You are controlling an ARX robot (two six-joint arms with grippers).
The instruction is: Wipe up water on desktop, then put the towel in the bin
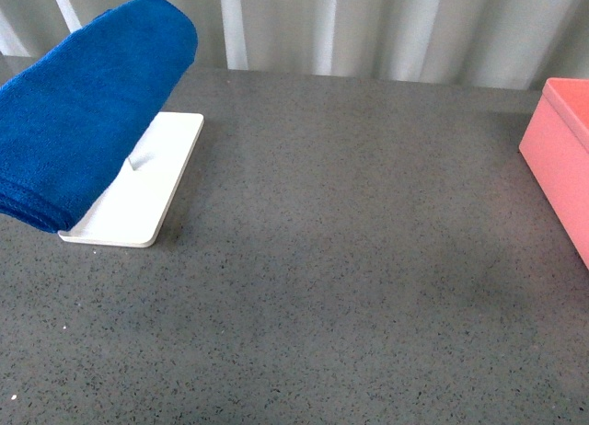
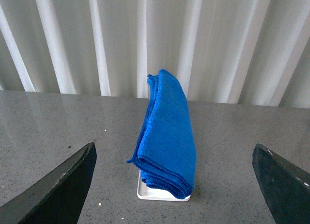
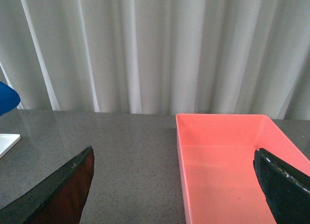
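Speckled dark grey desktop (image 1: pixel 350 287) fills the near part of the front view, and I can make out no wet patch on it. The folded blue towel (image 1: pixel 92 112) is draped high over the white tray (image 1: pixel 147 195), covering most of it, and the salmon-pink bin (image 1: pixel 561 158) sits well apart from the tray toward the robot's right. Neither arm shows here. From the left wrist, the left gripper (image 2: pixel 173 149) is spread wide and holds nothing, its dark fingers (image 2: pixel 63 185) framing the towel (image 2: pixel 167 136), which hangs in layers over the tray (image 2: pixel 145 194) and is not yet touched. From the right wrist, the right gripper (image 3: pixel 173 152) is likewise released and empty, facing the bin (image 3: pixel 227 161), with only a corner of the tray (image 3: pixel 7 141) at the frame's edge. The step in hand looks like fetching the towel, and the left arm is lined up for it. It should probably close across all the layers near the top fold so none peels away. Lifting straight up off the tray should keep the light tray from dragging or tipping.
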